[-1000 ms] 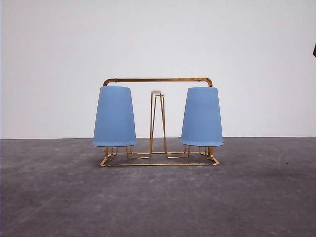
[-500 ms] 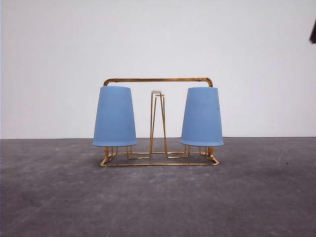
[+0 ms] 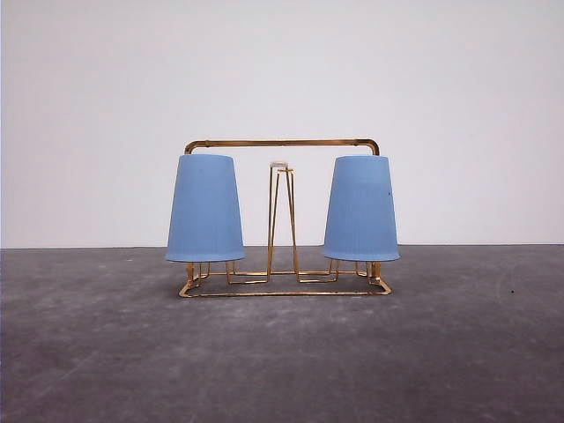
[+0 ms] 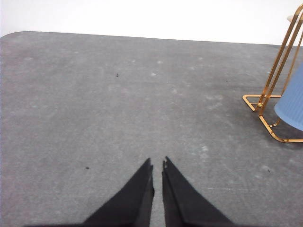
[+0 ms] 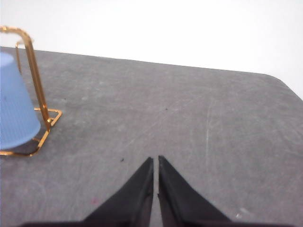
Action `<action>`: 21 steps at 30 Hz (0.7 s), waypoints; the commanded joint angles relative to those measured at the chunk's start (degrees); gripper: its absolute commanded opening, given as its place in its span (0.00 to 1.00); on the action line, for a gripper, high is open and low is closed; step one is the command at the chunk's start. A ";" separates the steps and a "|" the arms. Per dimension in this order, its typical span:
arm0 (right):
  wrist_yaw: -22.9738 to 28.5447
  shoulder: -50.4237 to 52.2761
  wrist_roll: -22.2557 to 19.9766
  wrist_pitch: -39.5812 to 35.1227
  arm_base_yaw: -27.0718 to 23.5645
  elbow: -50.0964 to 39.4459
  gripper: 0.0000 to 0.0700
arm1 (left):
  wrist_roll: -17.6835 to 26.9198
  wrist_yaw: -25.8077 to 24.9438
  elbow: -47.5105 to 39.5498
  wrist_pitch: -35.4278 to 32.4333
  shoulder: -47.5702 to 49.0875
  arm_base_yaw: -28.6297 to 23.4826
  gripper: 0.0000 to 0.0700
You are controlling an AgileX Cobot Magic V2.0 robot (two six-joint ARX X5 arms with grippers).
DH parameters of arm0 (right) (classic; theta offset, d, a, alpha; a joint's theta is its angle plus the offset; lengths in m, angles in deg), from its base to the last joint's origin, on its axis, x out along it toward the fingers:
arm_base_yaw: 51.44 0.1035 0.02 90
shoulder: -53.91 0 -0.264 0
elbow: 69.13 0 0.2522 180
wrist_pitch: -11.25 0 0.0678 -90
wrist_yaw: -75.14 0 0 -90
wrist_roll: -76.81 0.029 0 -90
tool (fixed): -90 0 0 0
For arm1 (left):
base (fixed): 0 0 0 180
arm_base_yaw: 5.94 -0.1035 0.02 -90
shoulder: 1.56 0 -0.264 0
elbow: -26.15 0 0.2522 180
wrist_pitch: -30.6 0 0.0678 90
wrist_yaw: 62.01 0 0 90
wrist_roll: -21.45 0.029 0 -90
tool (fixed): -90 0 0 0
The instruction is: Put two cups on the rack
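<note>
Both cups, left cup [image 3: 204,209] and right cup [image 3: 360,210], sit upside down on the rack [image 3: 282,143]; left claw [image 4: 157,166] and right claw [image 5: 155,161] are pinched closed, empty, over bare counter [image 3: 282,361]; judged done, keep clear

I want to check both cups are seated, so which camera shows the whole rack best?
The front view: the rack appears whole, handle bar to base, a cup upside down at one end and another cup at the other. The left wrist view catches one end; the right wrist view catches the other end.
</note>
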 commanded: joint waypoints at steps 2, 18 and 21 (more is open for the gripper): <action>0.25 3.77 -0.54 -1.51 0.02 -4.33 0.02 | -0.04 0.14 -0.72 0.37 0.07 0.00 0.02; -0.17 3.65 -0.29 -3.51 -0.37 -7.42 0.02 | -0.02 0.13 -0.72 0.48 0.00 -0.07 0.02; -0.17 3.65 -0.29 -3.51 -0.37 -7.42 0.02 | -0.04 0.11 -0.72 0.47 0.00 -0.07 0.02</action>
